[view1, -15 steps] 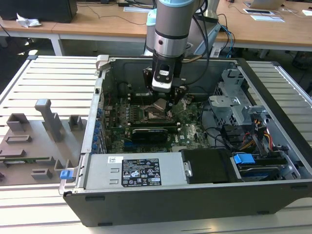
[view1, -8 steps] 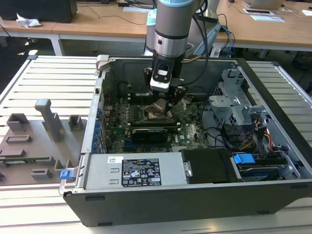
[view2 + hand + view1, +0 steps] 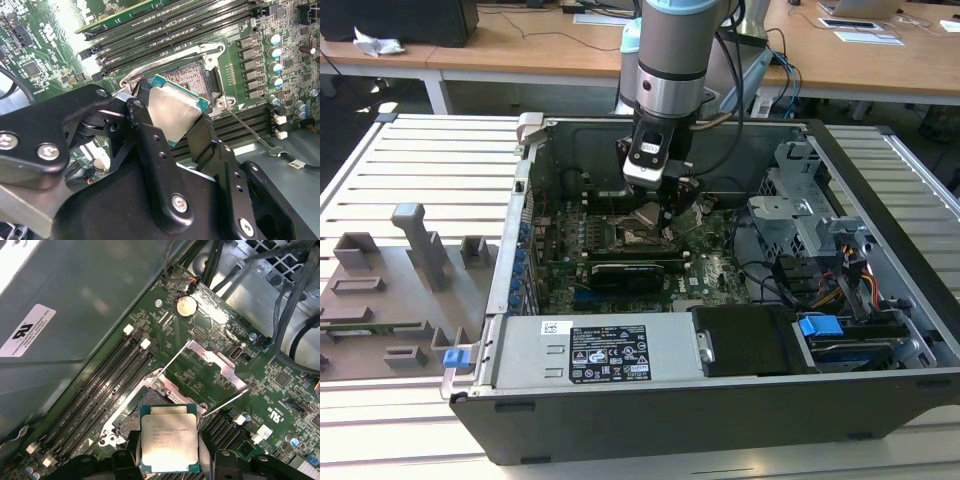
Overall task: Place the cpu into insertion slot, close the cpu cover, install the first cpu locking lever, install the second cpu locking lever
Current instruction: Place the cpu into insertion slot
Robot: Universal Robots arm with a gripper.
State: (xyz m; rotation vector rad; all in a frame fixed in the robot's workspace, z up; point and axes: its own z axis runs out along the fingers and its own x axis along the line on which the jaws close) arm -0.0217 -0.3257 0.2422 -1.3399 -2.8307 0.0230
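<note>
Gripper: fingers clamped on two opposite edges of the cpu.
Cpu: over the insertion slot, toward the far wall of the case, not seated.
Cpu cover: swung up, open.
Risk: a tilted or offset descent would jam a corner and damage the slot.

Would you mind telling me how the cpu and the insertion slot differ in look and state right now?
The cpu has a pale silver-grey metal top; the insertion slot is a dark, metal-rimmed recess. The cpu is clamped in the gripper, above the motherboard; the insertion slot sits fixed in that board, and its visible part holds nothing. Both are square.
</note>
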